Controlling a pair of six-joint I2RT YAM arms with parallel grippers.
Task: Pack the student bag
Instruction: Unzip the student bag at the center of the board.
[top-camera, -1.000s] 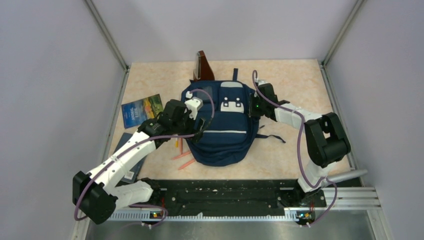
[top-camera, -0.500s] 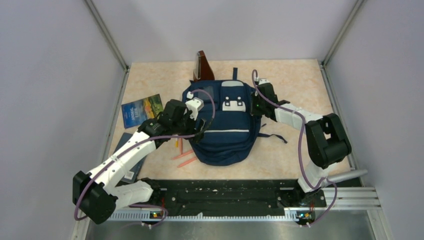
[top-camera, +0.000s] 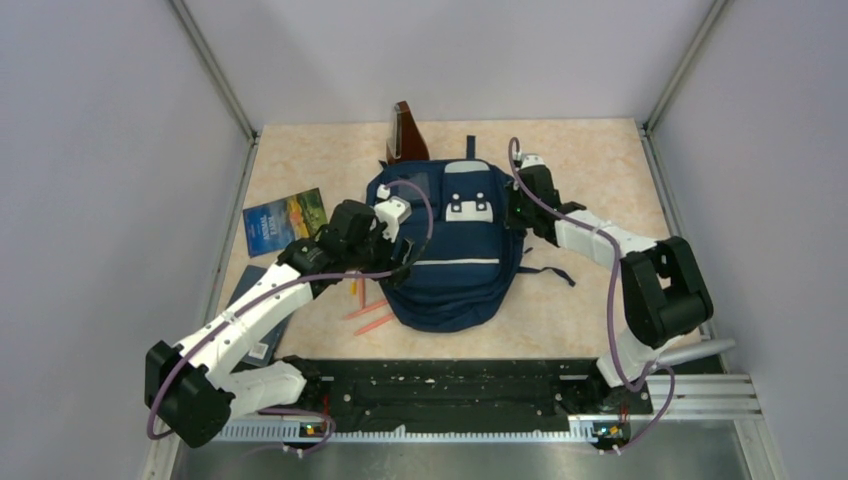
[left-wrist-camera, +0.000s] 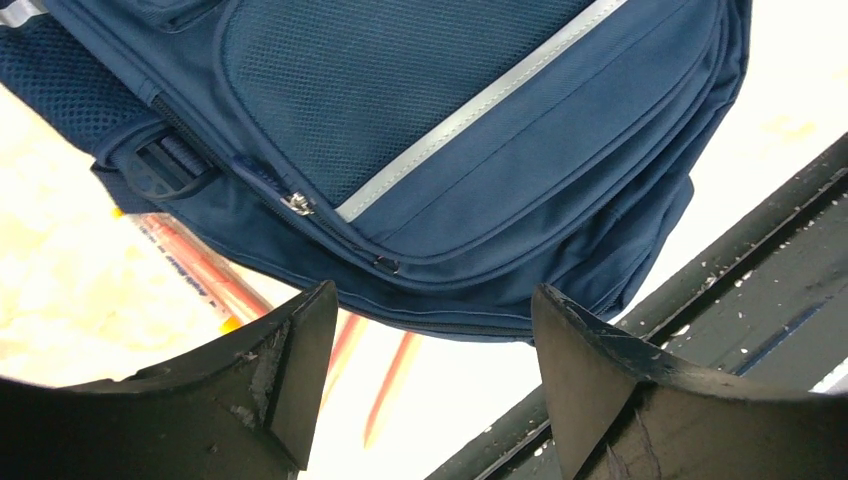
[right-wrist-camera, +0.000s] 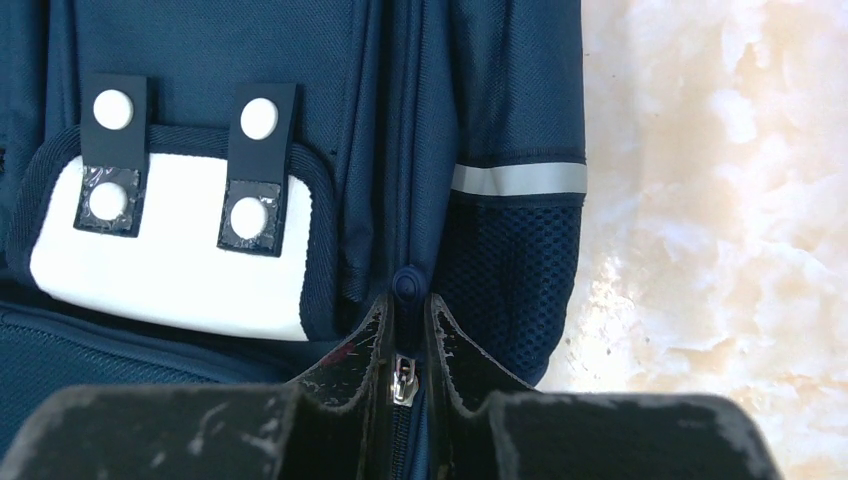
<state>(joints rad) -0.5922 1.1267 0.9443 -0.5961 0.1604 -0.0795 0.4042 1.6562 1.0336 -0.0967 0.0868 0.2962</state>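
Student bag (top-camera: 450, 250): right claw (right-wrist-camera: 408, 310) has just closed, pinching the side zipper pull (right-wrist-camera: 401, 382); left claw (left-wrist-camera: 432, 295) hangs spread, so the zip probably moves next.

student bag (top-camera: 445, 250) mid-table (top-camera: 600, 160) | upright book (top-camera: 405, 132) just behind bag's far-left corner | 2 flat books left of bag: book A (top-camera: 285, 220) well apart, book B (top-camera: 252, 298) nearer the front, under left arm | pens (top-camera: 365, 312) at bag's near-left edge, partly under it | left gripper (left-wrist-camera: 432, 295) above near-left edge | right gripper (right-wrist-camera: 407, 300) at right edge, zipper pull (right-wrist-camera: 403, 380) between fingers
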